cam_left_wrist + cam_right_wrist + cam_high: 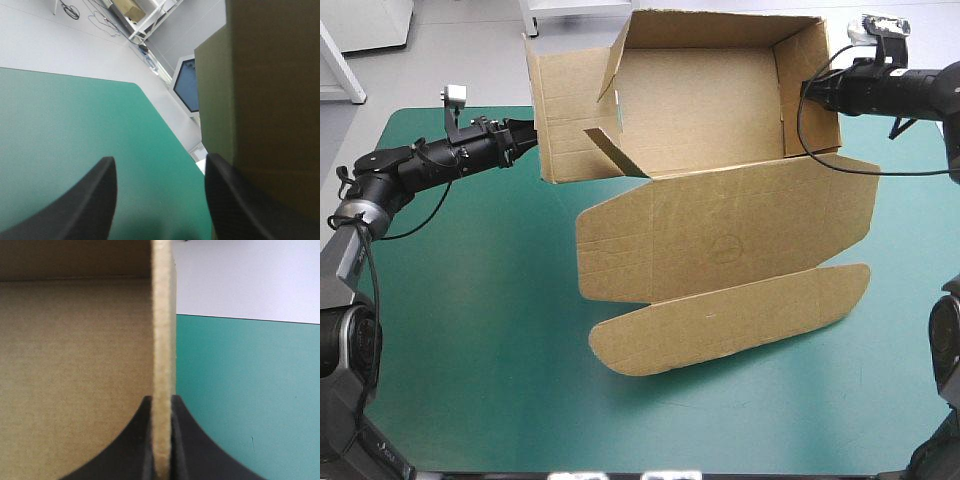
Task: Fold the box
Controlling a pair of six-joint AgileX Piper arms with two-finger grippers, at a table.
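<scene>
The right gripper (161, 402) is pressed together on the box (705, 95). The box's right-hand wall is pinched edge-on between the black fingers (132, 455). The inside of the tray is seen to one side of the pinched board and the teal-green cover (470, 300) to the other.

The left gripper (159, 159) is spread, and only the cover is seen between its fingers. The outer face of the box's left wall stands just beside one finger; whether it is touched cannot be told.

In the high view the box is found between the two grippers. It is formed as an open tray with its walls raised, and its brown inside is laid open to that view. A loose inner flap (617, 152) is seen leaning inward at the corner nearest the left gripper.

The lid (720, 225) is held up off the cover, on the near-edge side of both grippers. Its rounded tuck flap (730, 320) is spread out beyond it, nearer still to the table's near edge.
</scene>
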